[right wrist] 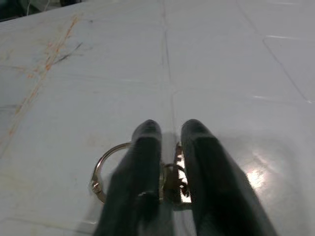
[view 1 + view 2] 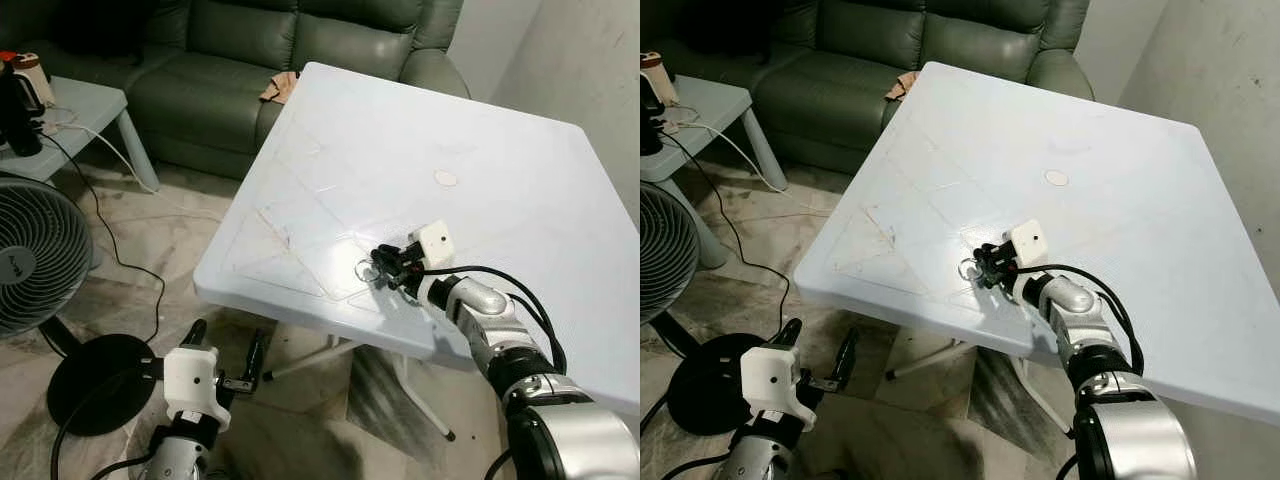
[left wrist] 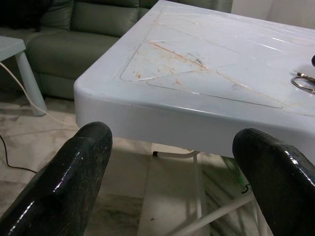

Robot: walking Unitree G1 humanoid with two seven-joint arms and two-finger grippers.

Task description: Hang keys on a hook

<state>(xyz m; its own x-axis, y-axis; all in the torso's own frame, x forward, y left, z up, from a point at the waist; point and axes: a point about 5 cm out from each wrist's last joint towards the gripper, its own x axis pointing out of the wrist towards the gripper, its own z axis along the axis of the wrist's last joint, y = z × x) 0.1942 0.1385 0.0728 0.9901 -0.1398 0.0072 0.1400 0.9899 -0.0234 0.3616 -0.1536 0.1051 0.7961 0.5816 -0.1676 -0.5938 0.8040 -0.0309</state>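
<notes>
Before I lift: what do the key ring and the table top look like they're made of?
The key ring looks like polished metal: thin, silvery, with bright glints. The right gripper is pinched on the keys beside it. The table looks like moulded plastic: pale, glossy, with pressed-in lines, rounded edges and rusty scuffs.

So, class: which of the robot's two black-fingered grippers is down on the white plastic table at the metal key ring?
The right gripper: its fingers are closed on the metal key ring on the white plastic table. The left gripper hangs open just off the table edge.
</notes>
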